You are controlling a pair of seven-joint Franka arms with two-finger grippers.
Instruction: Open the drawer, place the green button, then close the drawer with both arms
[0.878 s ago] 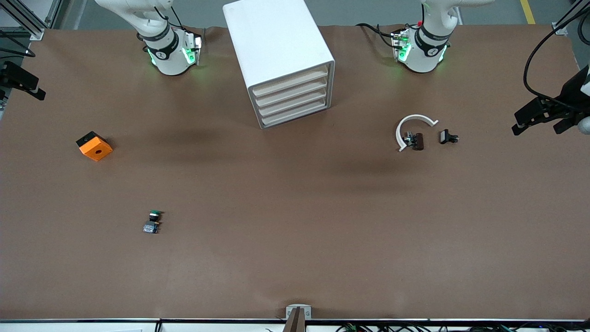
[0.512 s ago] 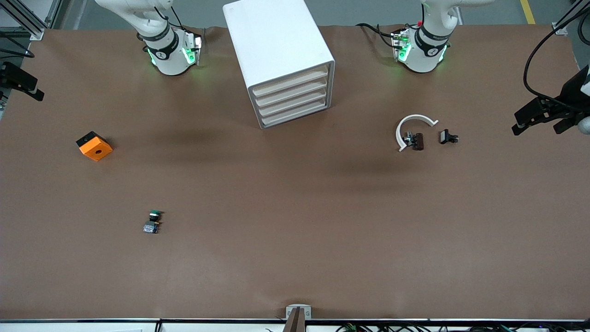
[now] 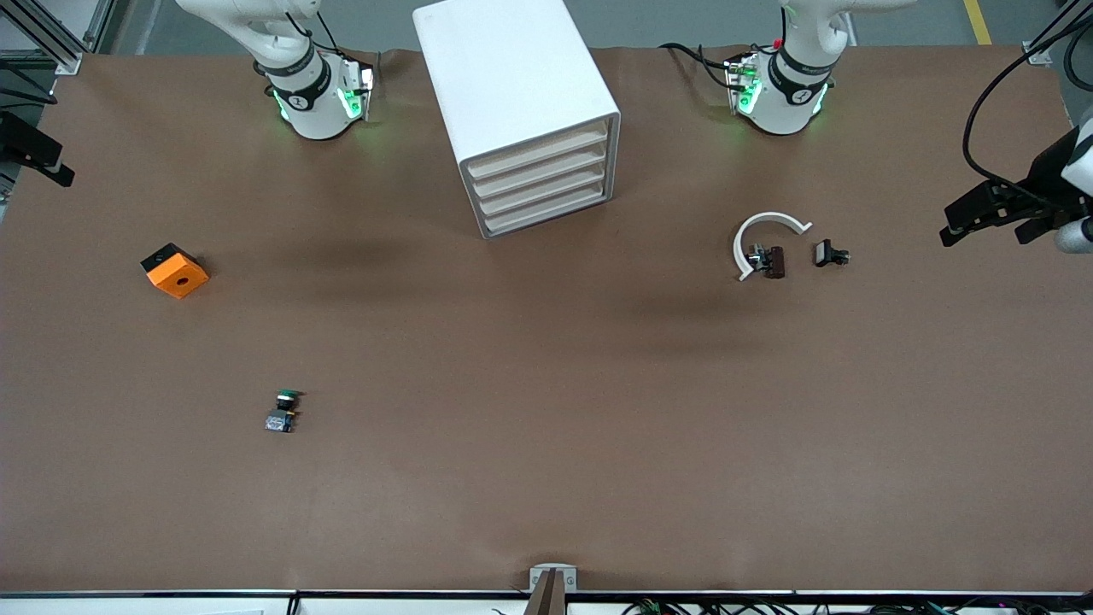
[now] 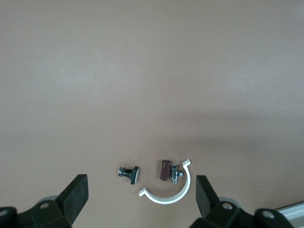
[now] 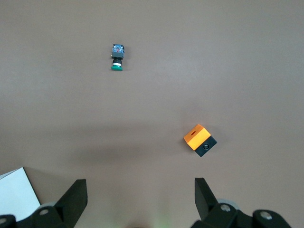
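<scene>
1. Brown matte table, paper-like covering with a faint crease line; grey floor past its edge by the robot bases.
2. Left gripper: jaws wide apart, nothing between them. Black, wedge-shaped fingertips. High over the left arm's end of the table, seen at the front view's edge at 3 o'clock.
3. Right gripper: jaws spread just as wide, holding nothing; same black fingertips. Over the right arm's end of the table; only a black part of it shows at the front view's edge, 9 o'clock.
4. Under the left gripper: white curved arc, a thin open half-ring, lying flat. One small black part sits inside its curve, touching or nearly so. A second small black part lies just beside, apart from the arc, toward the left arm's end.
5. Under the right gripper: orange cube, one black side, dark round hole in its top face in the front view.
6. Button: green cap, grey-blue body, lying on its side on bare table at 8 o'clock from table centre, nearer the front camera than the orange cube and well apart from it. Not in any drawer.
7. Cabinet: boxy, smooth white, at 12 o'clock between the two bases, turned slightly askew. Four cream-fronted drawers stacked; all pushed in, including the top drawer. Contents cannot be seen.
</scene>
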